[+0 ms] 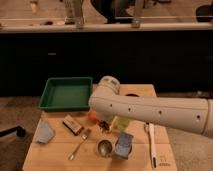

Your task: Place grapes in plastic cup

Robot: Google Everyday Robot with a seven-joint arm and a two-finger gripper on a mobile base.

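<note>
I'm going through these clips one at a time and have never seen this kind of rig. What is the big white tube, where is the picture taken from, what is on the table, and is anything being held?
The white tube is the robot's arm, reaching in from the right across a wooden table. There is only one view, looking down at the table from the front; its mounting is not known. The gripper is at the arm's end, low over the middle of the table, and it is shut. Something small and dark sits right at its tip, which may be the grapes, but I cannot tell for sure. Just beside it is the yellow-green plastic cup, partly hidden by the arm. Also on the table: a green tray, an orange fruit, a fork, a shiny metal cup, a bluish packet, a white utensil, a grey cloth and a small brown box.
</note>
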